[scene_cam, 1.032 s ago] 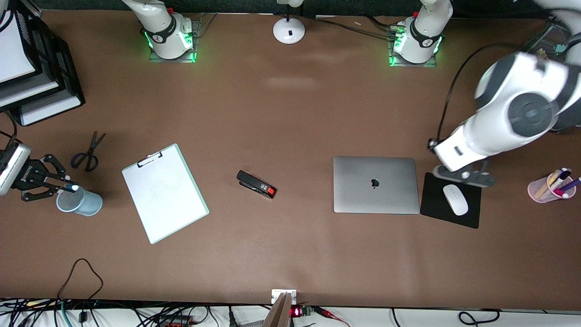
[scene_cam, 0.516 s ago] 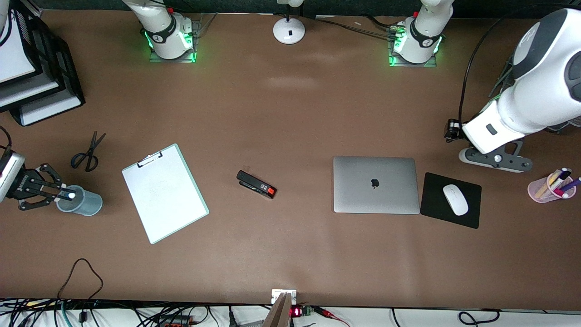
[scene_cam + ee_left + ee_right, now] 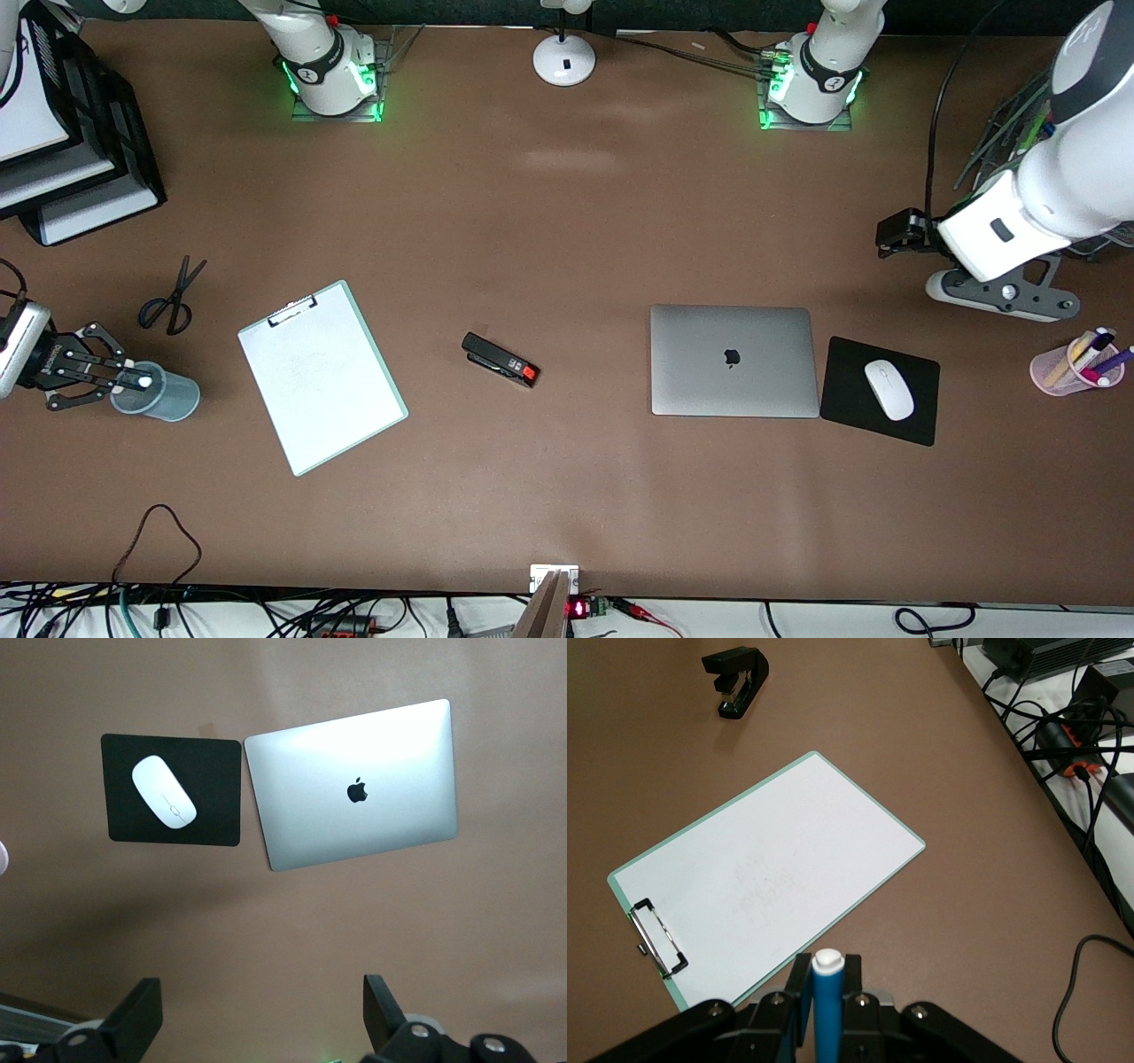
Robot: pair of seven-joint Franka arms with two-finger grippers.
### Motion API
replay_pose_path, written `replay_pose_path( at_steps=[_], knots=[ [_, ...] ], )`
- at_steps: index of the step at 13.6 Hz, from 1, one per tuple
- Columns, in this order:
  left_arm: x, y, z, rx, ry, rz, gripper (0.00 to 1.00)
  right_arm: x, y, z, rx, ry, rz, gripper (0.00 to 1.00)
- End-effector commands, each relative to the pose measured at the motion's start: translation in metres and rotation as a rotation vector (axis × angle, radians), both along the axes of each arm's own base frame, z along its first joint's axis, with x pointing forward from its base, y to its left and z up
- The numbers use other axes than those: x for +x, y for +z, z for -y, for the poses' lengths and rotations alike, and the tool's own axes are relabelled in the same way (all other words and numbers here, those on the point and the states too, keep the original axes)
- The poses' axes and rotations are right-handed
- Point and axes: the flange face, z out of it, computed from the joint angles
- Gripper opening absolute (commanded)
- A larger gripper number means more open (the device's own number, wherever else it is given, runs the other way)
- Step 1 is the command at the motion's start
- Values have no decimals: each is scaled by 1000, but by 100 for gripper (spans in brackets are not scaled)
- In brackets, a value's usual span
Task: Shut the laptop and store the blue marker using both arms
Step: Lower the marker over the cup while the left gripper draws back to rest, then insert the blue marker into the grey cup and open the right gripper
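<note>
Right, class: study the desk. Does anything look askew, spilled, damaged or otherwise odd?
Nothing is spilled or broken. The clipboard and stapler lie at a slant, while the closed laptop sits square. The blue marker is not stored yet: the right gripper holds it over the blue cup.

laptop (image 3: pixel 733 361) beside mouse pad (image 3: pixel 877 404) with mouse (image 3: pixel 889 389) on it, stapler (image 3: pixel 500 359) between laptop and clipboard (image 3: pixel 321 377)

Clipboard (image 3: pixel 322 378) lies flat between scissors (image 3: pixel 172 298) and stapler (image 3: pixel 500 359). Grey cup (image 3: pixel 158 393) stands near the scissors, nearer the camera. White mouse (image 3: pixel 889 389) rests on black pad (image 3: pixel 921 425). Pink pen cup (image 3: pixel 1075 364) at the left arm's end. Lamp base (image 3: pixel 564 58) between the bases.
</note>
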Motion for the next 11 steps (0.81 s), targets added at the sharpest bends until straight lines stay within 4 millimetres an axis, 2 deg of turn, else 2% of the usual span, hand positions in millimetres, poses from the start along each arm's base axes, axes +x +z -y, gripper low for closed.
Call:
replay_pose_path(
  at_steps=[1,4,6,8,11],
  knots=[
    [-11,20,-13,-6,-42,15,100,1,-7,10,37,23,28,0],
    [-17,32,-16,5,-49,40,100,-2,-17,19,41,22,27,0],
    [-31,32,-17,27,-28,43,100,-4,-27,23,51,10,17,0],
    [-46,27,-24,6,-27,44,100,-3,-38,23,81,-6,13,0],
    [-50,22,-40,-12,-4,135,100,-6,-57,27,91,-17,-9,0]
  ],
)
